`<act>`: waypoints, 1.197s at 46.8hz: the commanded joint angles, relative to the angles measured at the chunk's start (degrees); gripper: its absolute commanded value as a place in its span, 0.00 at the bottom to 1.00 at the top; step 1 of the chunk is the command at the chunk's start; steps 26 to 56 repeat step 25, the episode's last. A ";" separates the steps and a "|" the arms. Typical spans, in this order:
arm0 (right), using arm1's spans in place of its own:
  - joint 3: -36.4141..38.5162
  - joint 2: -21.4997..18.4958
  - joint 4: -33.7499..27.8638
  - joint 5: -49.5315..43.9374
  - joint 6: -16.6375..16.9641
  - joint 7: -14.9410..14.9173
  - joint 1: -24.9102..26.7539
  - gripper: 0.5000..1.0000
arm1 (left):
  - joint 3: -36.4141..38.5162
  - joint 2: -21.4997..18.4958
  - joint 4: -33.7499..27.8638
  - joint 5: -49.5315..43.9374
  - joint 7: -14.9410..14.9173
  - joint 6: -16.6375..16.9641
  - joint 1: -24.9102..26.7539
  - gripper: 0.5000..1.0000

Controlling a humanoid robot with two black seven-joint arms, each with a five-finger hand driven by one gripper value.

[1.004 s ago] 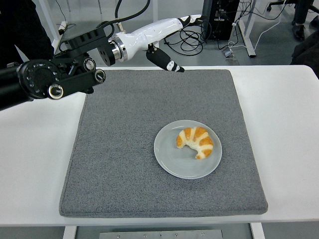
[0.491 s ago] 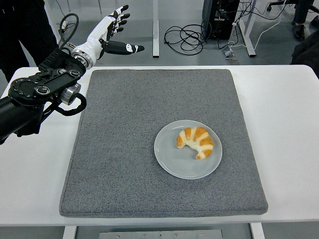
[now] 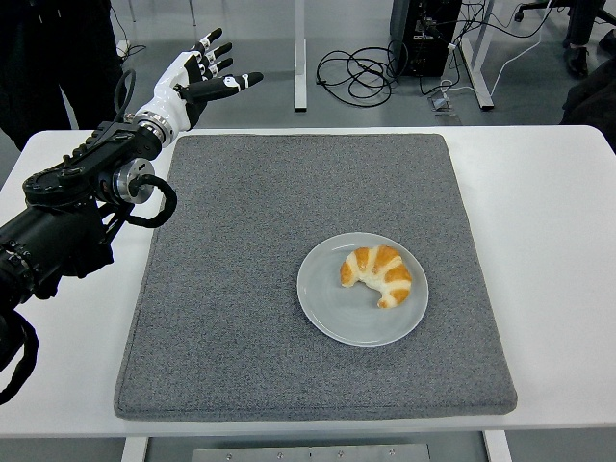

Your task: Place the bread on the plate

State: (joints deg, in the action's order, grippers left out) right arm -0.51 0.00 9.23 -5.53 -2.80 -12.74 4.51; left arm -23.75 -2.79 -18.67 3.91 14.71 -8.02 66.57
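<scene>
Nearest the camera, the white table (image 3: 558, 241) carries a grey mat (image 3: 241, 289) that covers most of its middle, and both sit just as they did in the two earlier views. On the mat, right of centre, rests a pale grey plate (image 3: 332, 318), and the bread (image 3: 377, 273) — a golden croissant with pale stripes, curved like a crescent — lies inside it, on the plate's upper right part, touching its surface. Neither plate nor bread has shifted over the last second. What has changed is the left arm (image 3: 72, 207): a second ago its black joints stretched across the mat's far left corner with the white forearm reaching well toward the middle of the far edge; half a second ago it had swung back to the left; now it has drawn further in, its black segments lying over the table's left side, beside the mat's left edge rather than over it. The left hand (image 3: 197, 79) is raised past the far left corner of the mat, well apart from the plate, its fingers (image 3: 212, 43) spread and empty, thumb pointing right. The right arm is out of view. Farther back — a grey floor with coiled black cables (image 3: 356, 72) and desk legs, and a person's dark clothing (image 3: 58, 58) at the top left.
</scene>
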 commanded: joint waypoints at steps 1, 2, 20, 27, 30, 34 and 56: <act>0.07 0.00 -0.44 0.00 -0.01 -0.01 -0.02 1.00 | -1.21 0.42 0.12 -1.71 -0.38 -0.59 -0.74 0.95; 0.07 0.00 -0.44 0.00 -0.01 -0.01 -0.02 1.00 | -1.39 0.77 0.13 -1.89 -0.30 -0.59 -0.92 0.94; -0.63 0.00 -0.18 0.00 0.08 -0.01 -0.20 1.00 | -9.57 1.74 0.13 -3.38 -0.38 -2.00 -3.99 0.95; -0.72 0.00 -0.09 0.00 0.08 -0.01 -0.20 1.00 | -9.48 1.74 0.13 -3.30 -0.38 -2.08 -3.91 0.95; -0.72 0.00 -0.09 0.00 0.08 -0.01 -0.20 1.00 | -9.48 1.74 0.13 -3.30 -0.38 -2.08 -3.91 0.95; -0.72 0.00 -0.09 0.00 0.08 -0.01 -0.20 1.00 | -9.48 1.74 0.13 -3.30 -0.38 -2.08 -3.91 0.95; -0.72 0.00 -0.09 0.00 0.08 -0.01 -0.20 1.00 | -9.48 1.74 0.13 -3.30 -0.38 -2.08 -3.91 0.95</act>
